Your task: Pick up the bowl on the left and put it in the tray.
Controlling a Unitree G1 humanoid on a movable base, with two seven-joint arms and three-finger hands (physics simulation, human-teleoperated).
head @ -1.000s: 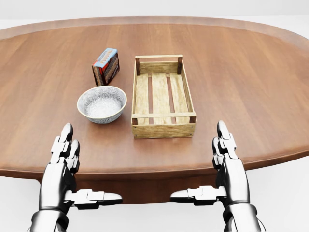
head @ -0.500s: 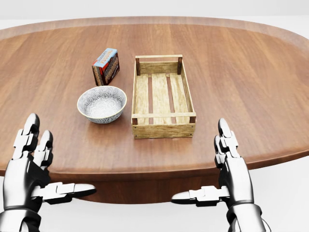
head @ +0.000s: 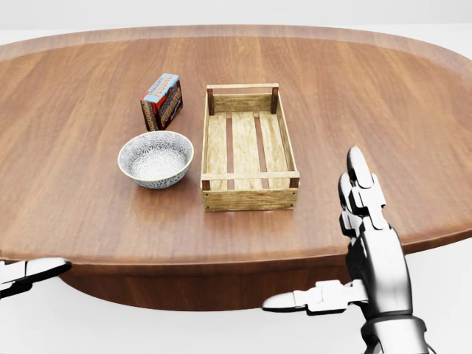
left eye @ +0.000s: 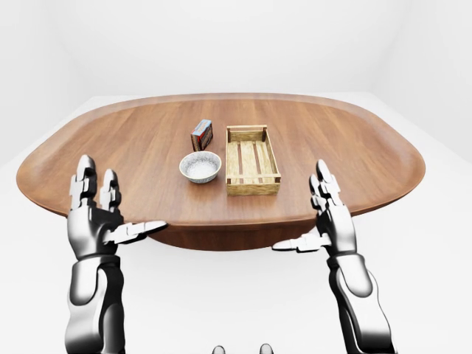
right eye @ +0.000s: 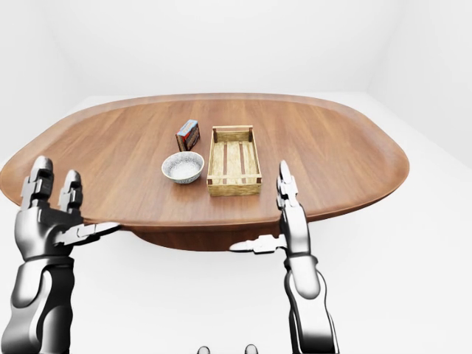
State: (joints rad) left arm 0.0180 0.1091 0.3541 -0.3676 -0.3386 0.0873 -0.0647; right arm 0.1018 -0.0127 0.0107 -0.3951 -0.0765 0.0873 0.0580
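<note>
Since left hand (left eye: 94, 221) swung outward, fingers spread, empty, bowl (head: 155, 158) now lies up-right of it; right hand (head: 375, 254) likewise spread; grasp pending.

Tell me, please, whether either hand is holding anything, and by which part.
Nothing is held. The left hand and right hand are both open and empty, and the bowl sits on the table, apart from both.

A patterned blue-and-white ceramic bowl (head: 155, 158) sits upright and empty just left of a slatted, empty wooden tray (head: 248, 144), close but not touching, in the head view.
</note>
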